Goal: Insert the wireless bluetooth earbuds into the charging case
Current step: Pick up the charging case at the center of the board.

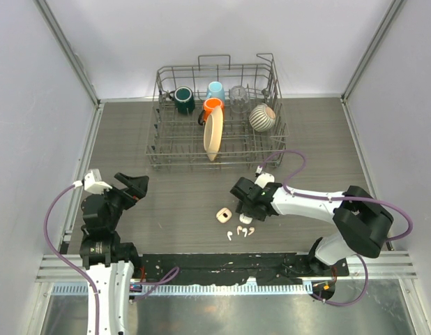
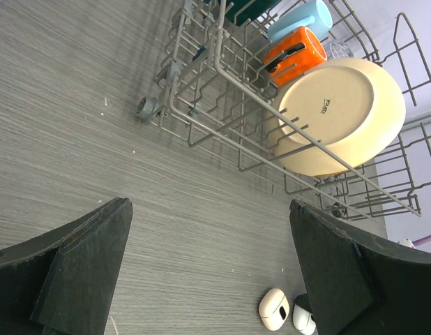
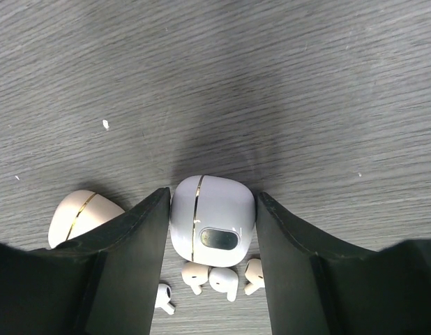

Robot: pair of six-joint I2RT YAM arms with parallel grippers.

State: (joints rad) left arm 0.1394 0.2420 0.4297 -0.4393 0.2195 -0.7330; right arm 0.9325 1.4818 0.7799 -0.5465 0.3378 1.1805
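Here the right pincer (image 3: 213, 199) stands narrowed on the white charging case (image 3: 215, 213), one finger against each side and no gap visible in the wrist view. The case lies flat on the worktop (image 3: 271, 70) near the middle. A pink case (image 3: 72, 216) lies just to its left. The earbuds (image 3: 224, 281) lie loose in a short row just on its near side; the closest ones are touching the case edge or nearly so. The gold seam runs unbroken across the white case, so the lid is judged shut, and the step in hand is judged to be securing that case before it can be opened. Keep the case centred between the fingers and seat it deep enough that the rounded sides cannot squirt out under pressure. Grip only as hard as the smooth shell needs. Do not drag the case toward the near edge, since that would scatter the earbuds. If a lift is needed, raise it straight up. Keep the seam and lid clear of both fingers so the lid can swing. The left pincer (image 2: 208, 206) hangs wide open and empty, well to the left, and is free to work the lid.
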